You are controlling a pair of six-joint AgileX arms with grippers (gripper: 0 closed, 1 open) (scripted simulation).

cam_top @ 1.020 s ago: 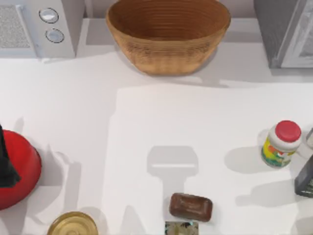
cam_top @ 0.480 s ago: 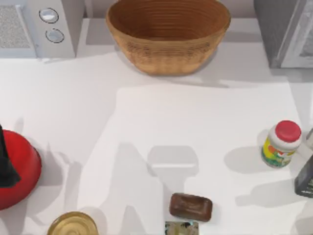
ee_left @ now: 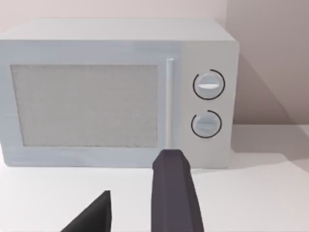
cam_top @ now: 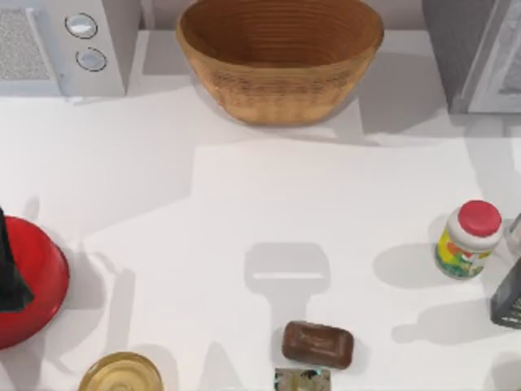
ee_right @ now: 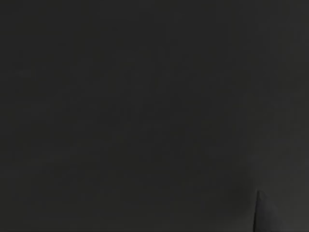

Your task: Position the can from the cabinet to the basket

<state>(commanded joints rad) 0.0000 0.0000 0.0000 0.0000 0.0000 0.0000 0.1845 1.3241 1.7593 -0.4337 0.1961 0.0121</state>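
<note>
Red-capped jar (cam_top: 467, 240) label perhaps illegible.

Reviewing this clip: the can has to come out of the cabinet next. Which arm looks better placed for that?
Probably the right. The cabinet stands at the table's back right corner. The left gripper, open, faces the white microwave at the far left. The right wrist view is dark.

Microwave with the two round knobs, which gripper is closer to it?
Left, most likely. The left gripper hangs open in front of the microwave, facing it. The right wrist view is dark, so the right gripper's place cannot be told.
</note>
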